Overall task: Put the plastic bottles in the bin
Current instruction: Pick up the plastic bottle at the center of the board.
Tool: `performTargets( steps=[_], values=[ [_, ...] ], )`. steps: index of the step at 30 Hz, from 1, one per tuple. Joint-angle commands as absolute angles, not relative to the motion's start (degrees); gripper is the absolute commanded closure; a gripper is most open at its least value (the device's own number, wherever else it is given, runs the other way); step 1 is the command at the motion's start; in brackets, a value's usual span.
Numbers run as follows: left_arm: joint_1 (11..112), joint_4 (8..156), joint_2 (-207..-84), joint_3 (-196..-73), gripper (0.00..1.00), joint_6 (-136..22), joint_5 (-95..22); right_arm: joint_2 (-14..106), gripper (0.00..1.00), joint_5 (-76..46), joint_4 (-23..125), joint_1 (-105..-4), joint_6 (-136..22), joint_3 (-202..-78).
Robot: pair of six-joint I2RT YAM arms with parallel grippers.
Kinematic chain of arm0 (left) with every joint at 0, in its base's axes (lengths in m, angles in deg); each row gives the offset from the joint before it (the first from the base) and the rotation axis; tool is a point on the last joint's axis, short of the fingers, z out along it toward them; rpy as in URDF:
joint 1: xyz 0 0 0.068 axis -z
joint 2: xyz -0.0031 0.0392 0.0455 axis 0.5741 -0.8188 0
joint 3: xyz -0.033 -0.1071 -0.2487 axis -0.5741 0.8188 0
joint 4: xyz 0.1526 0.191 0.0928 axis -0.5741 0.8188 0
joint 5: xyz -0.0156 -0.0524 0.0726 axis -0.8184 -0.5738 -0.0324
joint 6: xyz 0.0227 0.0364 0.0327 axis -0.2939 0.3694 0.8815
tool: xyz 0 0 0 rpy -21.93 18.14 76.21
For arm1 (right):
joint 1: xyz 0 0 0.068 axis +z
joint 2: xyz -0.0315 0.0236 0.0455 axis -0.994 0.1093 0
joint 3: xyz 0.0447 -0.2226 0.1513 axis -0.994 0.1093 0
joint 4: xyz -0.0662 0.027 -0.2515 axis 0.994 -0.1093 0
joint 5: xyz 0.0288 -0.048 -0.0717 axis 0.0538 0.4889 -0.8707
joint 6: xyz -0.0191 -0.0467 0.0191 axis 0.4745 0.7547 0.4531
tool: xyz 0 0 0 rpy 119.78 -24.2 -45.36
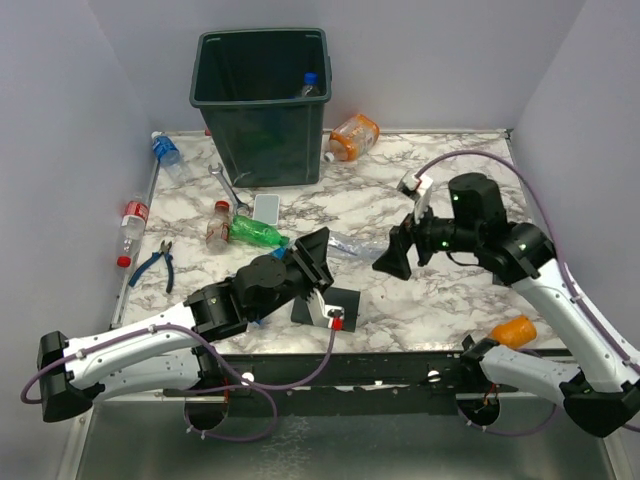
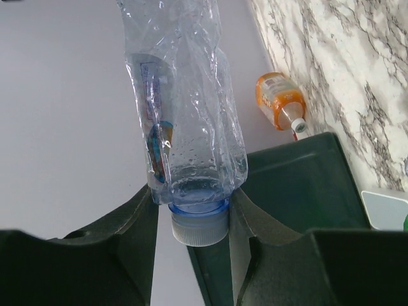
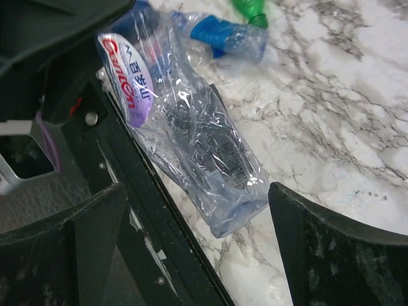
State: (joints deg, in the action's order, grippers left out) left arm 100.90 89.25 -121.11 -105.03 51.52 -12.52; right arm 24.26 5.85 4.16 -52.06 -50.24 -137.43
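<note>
Clamping a crushed bottle (image 2: pixel 191 121) by its neck in my left gripper (image 2: pixel 194 201); it points away from the bin (image 1: pixel 270 140), toward my open right gripper (image 3: pixel 197 197).

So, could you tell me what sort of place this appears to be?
Probably a robot-testing booth: plain pale walls box in a marble-patterned table, the left arm and right arm are bolted at its near edge, and a bin stands among scattered bottles.
</note>
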Motion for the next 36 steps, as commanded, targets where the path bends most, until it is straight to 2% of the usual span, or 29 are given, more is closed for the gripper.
performTargets(
  steps=[1, 11, 15, 17, 22, 27, 28, 31, 33, 36],
  values=[
    [101.47, 96.14, -117.89, -107.01, 1.0, 54.09, -11.59, 24.44, 0.05, 1.44, 10.34, -44.46, -47.95, -133.33],
    [101.42, 102.83, -117.31, -110.98, 1.0, 55.03, -11.5, 29.22, 0.12, -18.91, 13.56, -31.0, -41.54, -132.97],
    [101.44, 103.79, -117.9, -112.59, 1.0, 55.66, -12.13, 32.77, 0.2, -32.27, 13.99, -24.25, -38.98, -132.89],
    [101.47, 103.89, -118.24, -113.02, 1.0, 55.85, -12.45, 33.81, 0.3, -37.84, 15.47, -23.02, -37.92, -132.11],
    [101.49, 103.99, -118.33, -113.31, 1.0, 55.66, -12.91, 32.1, 0.64, -46.27, 21.38, -21.73, -35.98, -128.81],
    [101.55, 103.88, -118.18, -113.05, 1.0, 54.82, -12.87, 28.92, 0.84, -49.44, 25.28, -21.41, -34.85, -126.85],
    [101.5, 103.87, -118.14, -113.12, 0.92, 54.5, -12.84, 28.15, 0.88, -49.28, 25.9, -21.32, -34.85, -126.51],
    [101.56, 102.84, -118.16, -113.72, 0.57, 51.68, -13.39, 24.79, 0.97, -48.1, 29.06, -21.32, -35.58, -124.99],
    [101.55, 101.03, -118.05, -114.04, 0.04, 47.43, -13.56, 22.44, 0.99, -47.24, 31.01, -21.31, -37.09, -123.7],
    [101.43, 96.85, -117.55, -114.15, 0.01, 38.72, -13.44, 18.47, 0.99, -45.36, 34.18, -21.32, -40.96, -121.23]
  ],
)
